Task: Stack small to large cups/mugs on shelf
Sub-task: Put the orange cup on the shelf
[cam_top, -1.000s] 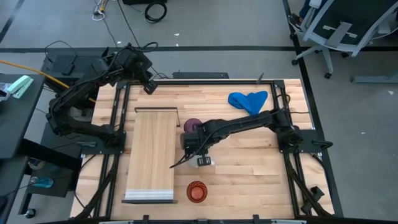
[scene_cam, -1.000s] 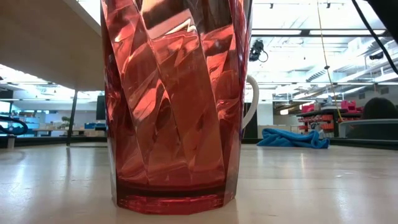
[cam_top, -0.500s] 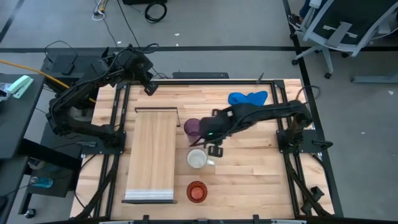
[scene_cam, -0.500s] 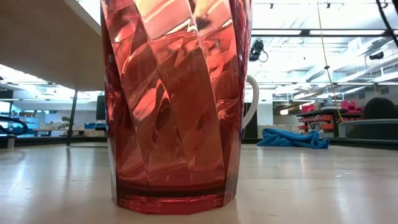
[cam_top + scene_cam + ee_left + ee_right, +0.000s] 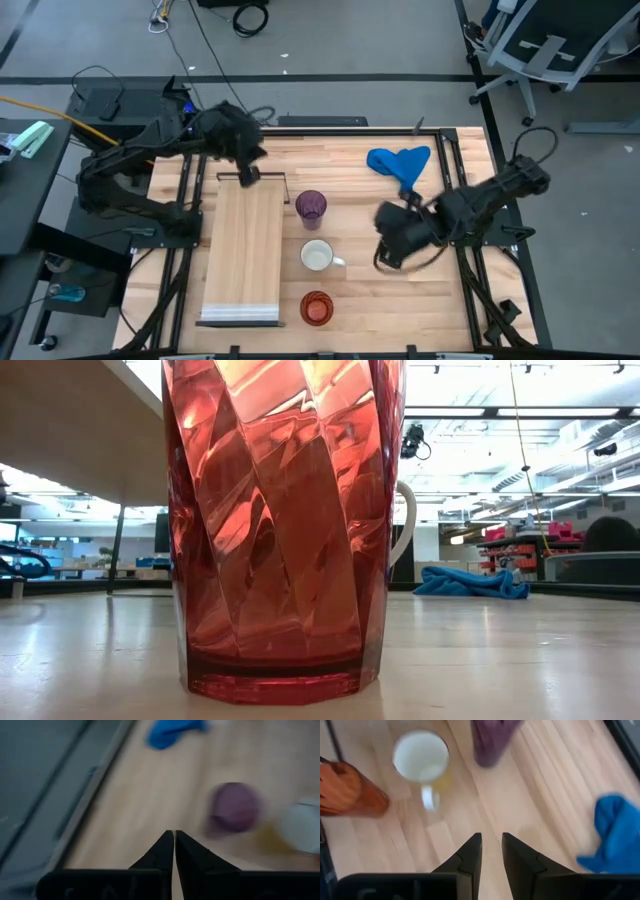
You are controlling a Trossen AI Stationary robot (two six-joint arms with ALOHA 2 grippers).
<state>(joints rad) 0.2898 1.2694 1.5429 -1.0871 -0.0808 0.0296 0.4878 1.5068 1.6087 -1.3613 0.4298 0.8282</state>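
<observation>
Three cups (image 5: 317, 255) beside shelf (image 5: 243, 250) edge.

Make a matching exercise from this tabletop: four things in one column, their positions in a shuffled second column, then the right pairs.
Things:
1. purple tumbler
2. white mug
3. orange-red cup
4. blue cloth

Places:
A. middle of the cup row
B. far side of the table, near the right arm
C. row's far end, nearest the shelf's dark frame
D. row's near end, by the shelf's white edge

Pairs: 1-C, 2-A, 3-D, 4-B

No readable text, labels — no signs
</observation>
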